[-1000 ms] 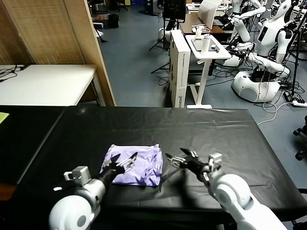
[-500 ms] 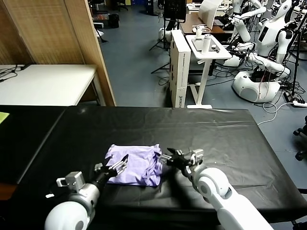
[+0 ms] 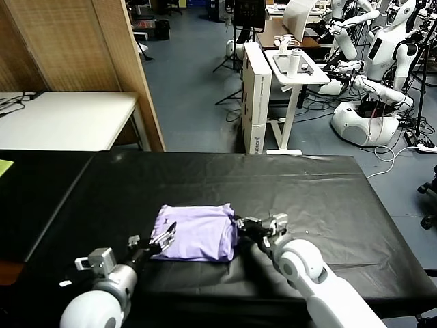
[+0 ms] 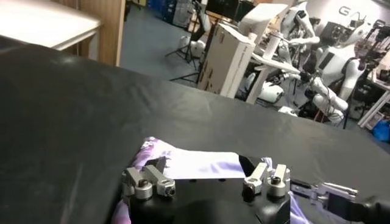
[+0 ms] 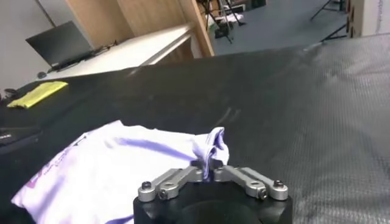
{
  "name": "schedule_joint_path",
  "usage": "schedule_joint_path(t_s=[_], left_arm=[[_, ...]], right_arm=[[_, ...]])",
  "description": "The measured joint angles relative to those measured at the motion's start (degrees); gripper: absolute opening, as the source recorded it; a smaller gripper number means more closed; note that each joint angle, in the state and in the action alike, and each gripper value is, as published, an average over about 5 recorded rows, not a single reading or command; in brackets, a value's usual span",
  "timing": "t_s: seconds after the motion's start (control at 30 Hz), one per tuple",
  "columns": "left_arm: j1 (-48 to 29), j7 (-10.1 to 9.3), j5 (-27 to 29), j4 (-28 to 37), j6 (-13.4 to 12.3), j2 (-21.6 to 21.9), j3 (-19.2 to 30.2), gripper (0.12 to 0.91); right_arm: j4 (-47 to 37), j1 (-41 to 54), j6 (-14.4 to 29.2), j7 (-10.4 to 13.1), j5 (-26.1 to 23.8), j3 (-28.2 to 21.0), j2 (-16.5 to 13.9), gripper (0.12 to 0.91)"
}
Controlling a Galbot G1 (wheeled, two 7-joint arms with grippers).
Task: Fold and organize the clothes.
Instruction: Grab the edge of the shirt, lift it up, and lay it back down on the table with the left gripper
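The lavender T-shirt [image 3: 196, 232] lies folded into a small rectangle on the black table [image 3: 307, 184], near its front edge. My right gripper [image 3: 240, 223] is at the shirt's right edge. In the right wrist view the right gripper [image 5: 207, 173] is shut on a bunched fold of the shirt [image 5: 116, 173]. My left gripper [image 3: 156, 239] is at the shirt's front left corner. In the left wrist view the left gripper [image 4: 206, 178] is open, its fingers wide apart, with the shirt [image 4: 195, 165] lying just past them. The print shows faintly through the fabric.
A yellow cloth [image 5: 33, 94] lies at the table's far left. A white table [image 3: 61, 119] and a wooden partition [image 3: 116, 68] stand behind on the left. A white cart [image 3: 293, 68] and other robots [image 3: 382, 61] stand beyond the table.
My right gripper has moved left to the shirt's right edge and shut on it. My left gripper has drawn back toward the front left corner. The shirt lies flatter and slightly further right.
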Motion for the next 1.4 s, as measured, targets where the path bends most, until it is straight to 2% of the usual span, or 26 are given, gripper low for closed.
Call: schedule_joint_path(t_s=[0.07, 0.13, 0.23, 0.4, 0.5, 0.53, 0.9, 1.13, 1.4], left_arm=[[0.0, 0.02, -0.1, 0.1, -0.2, 0.0, -0.2, 0.907], [-0.1, 0.25, -0.1, 0.4, -0.5, 0.1, -0.4, 0.907], [-0.5, 1.26, -0.2, 1.2, -1.6, 0.1, -0.7, 0.907], [-1.4, 4.29, -1.2, 3.5, -5.1, 0.2, -1.6, 0.907], [-2.2, 5.72, -2.8, 5.5, -7.2, 0.0, -2.2, 0.907], [-2.5, 6.16, -3.4, 6.3, -7.8, -0.1, -2.4, 0.907], [-3.6, 11.81, -6.2, 14.3, -12.2, -1.3, -3.8, 0.907], [-4.7, 12.83, -8.3, 18.4, -13.2, -1.0, -4.4, 0.907], [-5.5, 12.67, -13.0, 21.0, -12.0, -1.1, -4.6, 0.907]], right_arm=[[0.6, -0.3, -0.1, -0.6, 0.2, 0.2, -0.4, 0.155], [1.4, -0.7, 0.1, -1.3, 0.3, 0.4, -0.7, 0.221], [2.9, -1.4, 1.2, -2.1, 0.6, 1.1, -1.4, 0.4], [6.3, -3.3, 3.8, -2.9, 1.2, 2.9, -3.4, 0.719], [8.4, -4.8, 4.4, -2.7, 1.5, 4.3, -4.8, 0.858], [9.0, -5.4, 4.5, -2.6, 1.6, 4.8, -5.2, 0.882], [14.0, -10.7, 4.6, -1.7, 2.6, 10.0, -7.6, 0.907], [14.8, -12.3, 4.5, -1.6, 2.6, 11.1, -7.9, 0.907], [14.6, -13.3, 4.5, -1.4, 1.7, 11.1, -7.3, 0.907]])
